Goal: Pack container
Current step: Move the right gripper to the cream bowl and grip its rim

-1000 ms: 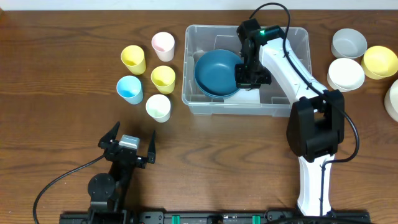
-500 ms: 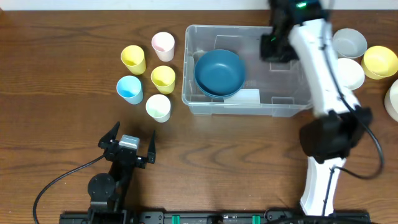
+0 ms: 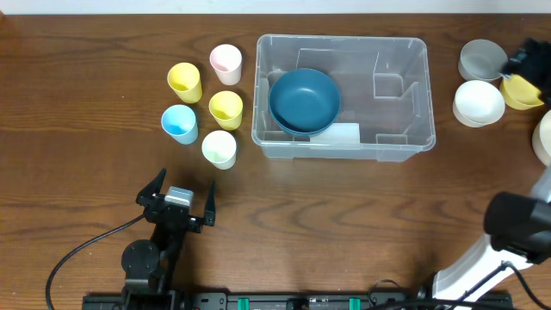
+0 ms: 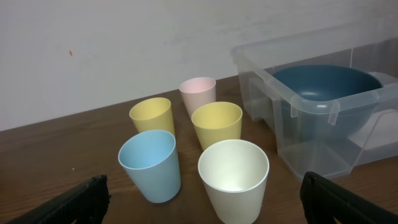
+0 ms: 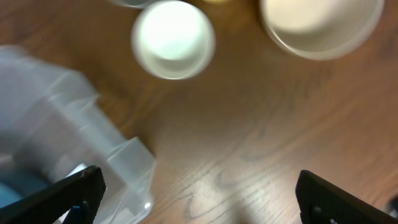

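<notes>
Tabletop [image 3: 86,129], bowl [image 3: 304,99] in container [image 3: 344,38], left fingers [image 4: 81,196] wide, empty, right fingers [image 5: 65,193] blurred, seemingly likewise

5 cups [image 3: 225,108]; 5 bowls [image 3: 304,99]; 1 clear container [image 3: 400,52]

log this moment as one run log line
container: blue bowl inside, left end | left pincer: open, empty, near cups | right pincer: open, empty, near white bowl
</notes>
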Controlling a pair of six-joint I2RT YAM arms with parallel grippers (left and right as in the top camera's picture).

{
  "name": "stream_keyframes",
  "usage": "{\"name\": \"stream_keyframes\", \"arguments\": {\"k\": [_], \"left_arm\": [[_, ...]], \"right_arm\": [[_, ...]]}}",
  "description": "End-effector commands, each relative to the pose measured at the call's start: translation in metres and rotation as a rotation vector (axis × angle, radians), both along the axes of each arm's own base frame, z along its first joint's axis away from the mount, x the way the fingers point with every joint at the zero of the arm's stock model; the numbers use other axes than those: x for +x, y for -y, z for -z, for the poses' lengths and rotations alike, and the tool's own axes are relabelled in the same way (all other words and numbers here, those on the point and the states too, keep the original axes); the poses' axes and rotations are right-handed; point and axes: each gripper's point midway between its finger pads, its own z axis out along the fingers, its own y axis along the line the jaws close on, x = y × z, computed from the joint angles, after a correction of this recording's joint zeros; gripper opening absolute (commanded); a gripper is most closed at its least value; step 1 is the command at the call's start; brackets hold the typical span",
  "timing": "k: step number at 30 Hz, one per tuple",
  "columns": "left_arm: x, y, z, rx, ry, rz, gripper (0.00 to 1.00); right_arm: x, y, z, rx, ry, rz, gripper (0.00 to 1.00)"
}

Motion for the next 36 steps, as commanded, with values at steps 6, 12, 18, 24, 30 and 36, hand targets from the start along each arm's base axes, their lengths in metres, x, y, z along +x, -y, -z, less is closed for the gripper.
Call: {"name": "stream_keyframes", "arguments": {"k": [6,12,18,24,30,36], "left_arm": [[0.000,0.000,0.016,0.011,-0.045,0.002,0.98],[0.000,0.000,0.016,0.011,-0.045,0.003,0.98],[0.000,0.000,0.016,0.011,-0.045,0.002,0.98],[0.000,0.000,0.016,0.011,-0.045,0.003,0.98],[0.000,0.000,0.016,0.011,-0.045,0.003,0.98],[0.000,0.000,0.016,0.011,-0.045,0.003,0.98]], "right_arm": [[-0.041,0.083,0.030,0.072,0.005,0.406,0.99],[-0.069,0.130,0.050,0.055,0.007,0.569,0.99],[-0.088,0.156,0.091,0.082,0.000,0.730,0.99],[-0.087,0.175,0.132,0.066,0.031,0.758,0.99],[-0.081,0.185,0.159,0.045,0.074,0.768,0.99],[-0.079,0.191,0.180,0.030,0.114,0.798,0.99]]}}
